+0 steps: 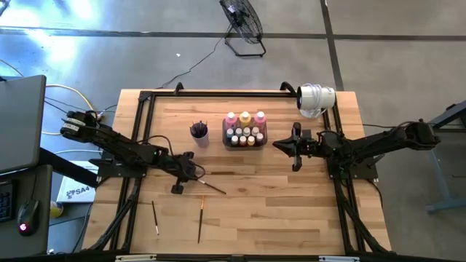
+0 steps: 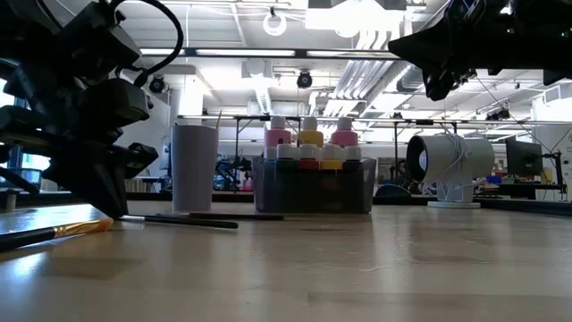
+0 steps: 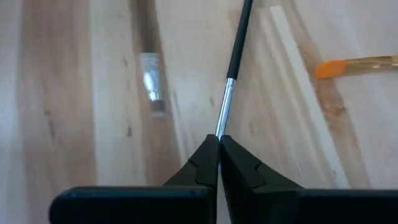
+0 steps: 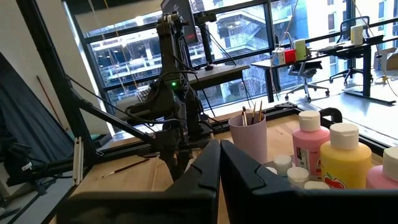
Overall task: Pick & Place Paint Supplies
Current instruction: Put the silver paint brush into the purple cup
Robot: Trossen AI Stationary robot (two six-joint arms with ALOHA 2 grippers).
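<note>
Lying flat on the table (image 1: 291,211), a brush (image 1: 211,187) sits front-left of the tray (image 1: 245,143), long axis diagonal: one end at the left gripper (image 1: 191,175), the rest trailing away toward the front-right. In the left wrist view the brush (image 3: 231,68) runs straight out from between the fingertips, metal ferrule just past them, dark handle beyond, so axis is in line w/ the gripper's reach. Jaws are pinched together on the ferrule end; grip looks made, brush not yet lifted, judging by the low view where it rests on the wood (image 2: 188,220).

Left arm is plainly the nearer one. Right gripper (image 1: 295,145) hangs just beside the tray's right edge, well apart from the brush, fingers closed on nothing.

Cup (image 1: 199,132) w/ brushes already in it stands behind the gripper, just left of the tray. Next move prob. turns on tipping the brush from flat to upright for that cup. Two more brushes (image 1: 155,217) (image 1: 200,220) lie nearer the front edge.
</note>
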